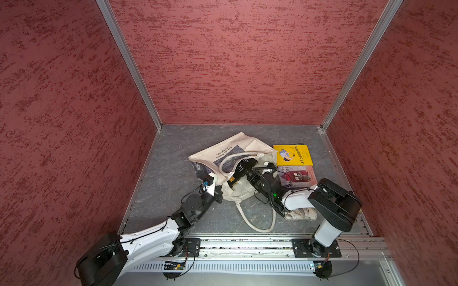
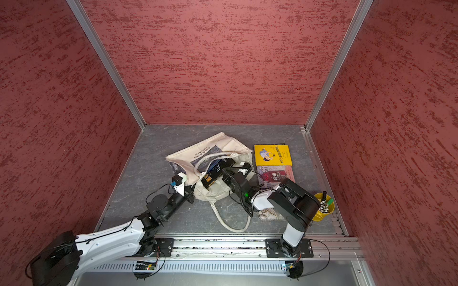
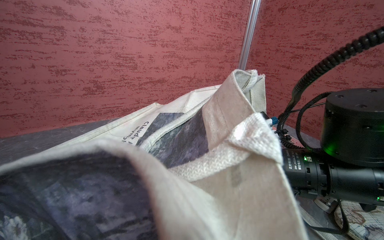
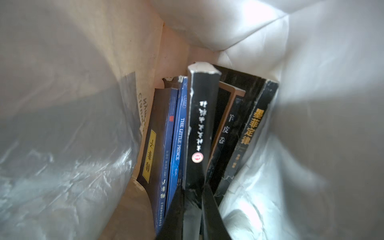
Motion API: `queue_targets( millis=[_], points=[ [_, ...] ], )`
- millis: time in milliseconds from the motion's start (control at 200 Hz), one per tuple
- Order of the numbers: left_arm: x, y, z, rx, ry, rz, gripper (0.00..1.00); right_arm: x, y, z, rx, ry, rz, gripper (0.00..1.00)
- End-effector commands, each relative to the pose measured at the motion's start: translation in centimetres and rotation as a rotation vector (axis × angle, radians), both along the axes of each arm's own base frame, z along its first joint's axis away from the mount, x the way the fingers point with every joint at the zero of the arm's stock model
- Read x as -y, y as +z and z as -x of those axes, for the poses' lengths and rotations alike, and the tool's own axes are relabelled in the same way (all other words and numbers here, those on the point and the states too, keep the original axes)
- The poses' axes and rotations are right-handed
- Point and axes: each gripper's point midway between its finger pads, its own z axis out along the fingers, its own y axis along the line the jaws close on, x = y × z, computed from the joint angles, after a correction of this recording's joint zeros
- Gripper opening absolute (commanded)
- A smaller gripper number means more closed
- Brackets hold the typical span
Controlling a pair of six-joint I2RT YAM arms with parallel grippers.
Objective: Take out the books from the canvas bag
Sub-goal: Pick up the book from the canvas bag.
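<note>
Black book (image 4: 202, 124) in right end effector (image 4: 193, 192)

Mid-table, canvas bag (image 1: 238, 146) on its side, mouth toward the front. Inside, books (image 4: 224, 133) packed side by side, middle book (image 4: 200, 124) between the fingers (image 4: 176, 207) of the right gripper (image 4: 194, 189). Right of the bag, on the table (image 1: 173, 173), far book (image 1: 293, 154) directly behind near book (image 1: 297, 177). Front right, pouch (image 1: 301, 214) beneath the right arm (image 1: 297, 200).

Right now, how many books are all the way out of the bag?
2. A yellow book lies on the table beside the bag; a reddish book lies against its near edge. Another may hide underneath. The black book and others are inside.
</note>
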Motion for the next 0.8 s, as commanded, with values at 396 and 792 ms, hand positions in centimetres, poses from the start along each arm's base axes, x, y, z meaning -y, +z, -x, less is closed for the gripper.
queue_targets(
  millis=[396,792],
  points=[
    [0.8,3.7,0.2,0.083,-0.036,0.077,0.00,-4.8,0.0,-0.5,0.085,0.060,-0.086,0.48],
    [0.8,3.7,0.2,0.086,-0.040,0.078,0.00,-5.0,-1.7,-1.6,0.051,-0.005,-0.098,0.22]
  ],
)
